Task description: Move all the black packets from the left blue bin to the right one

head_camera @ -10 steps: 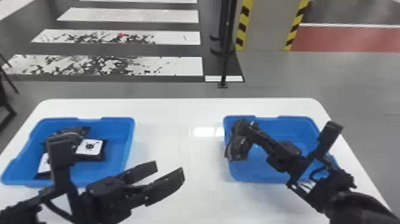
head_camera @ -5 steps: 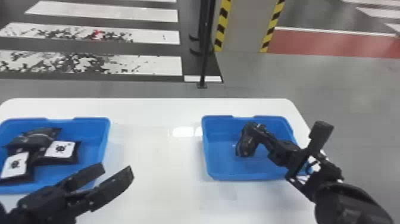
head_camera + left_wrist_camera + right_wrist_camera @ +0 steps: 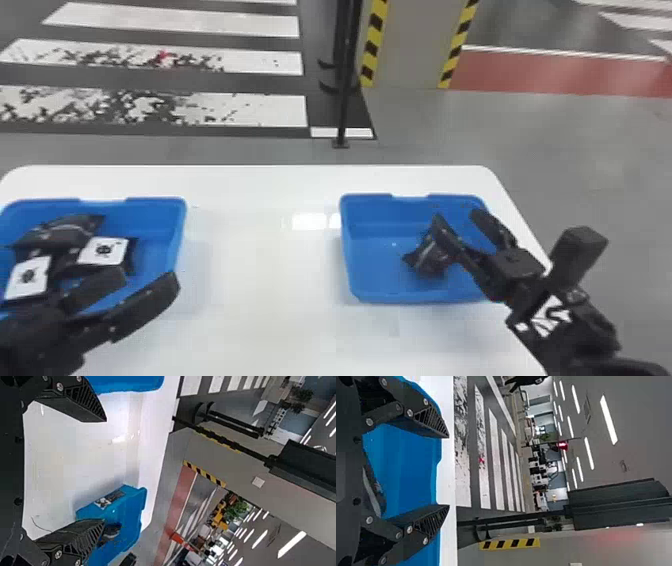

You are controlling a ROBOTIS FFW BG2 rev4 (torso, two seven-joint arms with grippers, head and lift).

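right gripper (image 3: 456, 217) has spread; packet (image 3: 431, 259) sits by its fingers, inside right bin (image 3: 415, 296). i judge remaining packets (image 3: 62, 235) just beyond my left gripper (image 3: 146, 278), fingers apart, nearer.

Your left gripper (image 3: 149, 279) and right gripper (image 3: 456, 217) have their fingers wide apart, both pointing forward and inward.

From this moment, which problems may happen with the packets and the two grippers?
The right gripper is open with one packet close by in the right bin; if it lifts away, it might catch and drag that packet. The left gripper is near the wall of the left bin, so a low move could bump it. There, the packets lie bunched, so gripping one might pull another.
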